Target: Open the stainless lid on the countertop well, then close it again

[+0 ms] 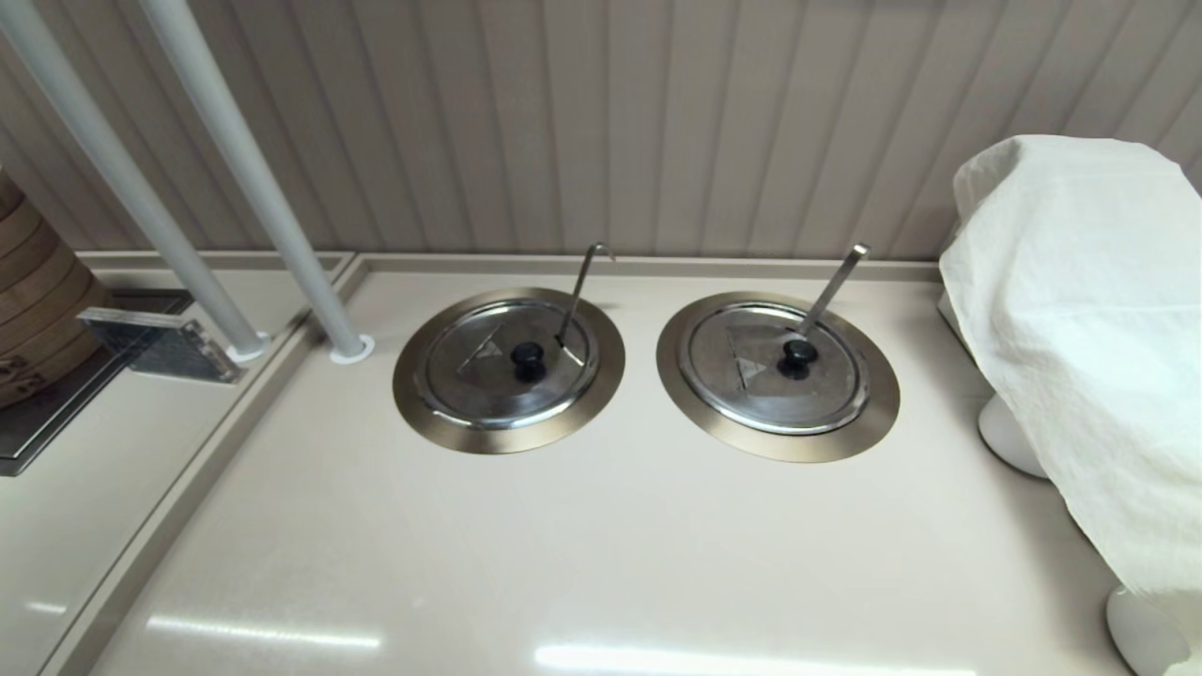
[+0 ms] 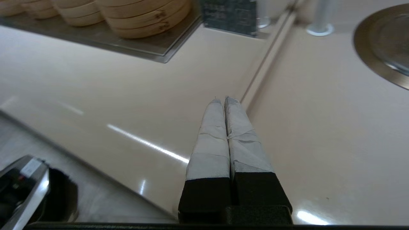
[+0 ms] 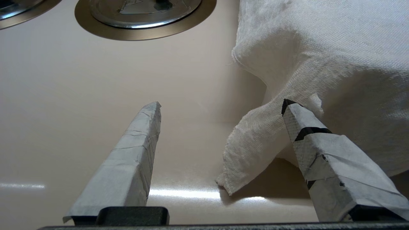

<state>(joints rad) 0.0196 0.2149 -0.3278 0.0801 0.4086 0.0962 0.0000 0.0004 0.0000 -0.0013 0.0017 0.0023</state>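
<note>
Fingers first: my left gripper (image 2: pixel 223 99) hangs over the counter (image 1: pixel 582 545) near its front-left edge, taped fingers pressed together w/ nothing between them. My right gripper (image 3: pixel 220 107) is low over the counter at the right, fingers spread wide, empty; one tip sits right by a white cloth (image 1: pixel 1080 310) draped over something.

Farther back, two round wells sit side by side in the counter. The left well (image 1: pixel 413 399) has a wide brushed rim, and the lid (image 1: pixel 479 361) lies flat and closed on it, black knob (image 1: pixel 528 357) at centre, thin hook-tipped ladle handle (image 1: pixel 580 282) sticking up thru it. The twin lid (image 1: pixel 751 371) to its right is closed too, w/ a straight handle (image 1: pixel 836 282).

Back left: bamboo steamers (image 2: pixel 143 16) and two grey posts (image 1: pixel 254 188).
</note>
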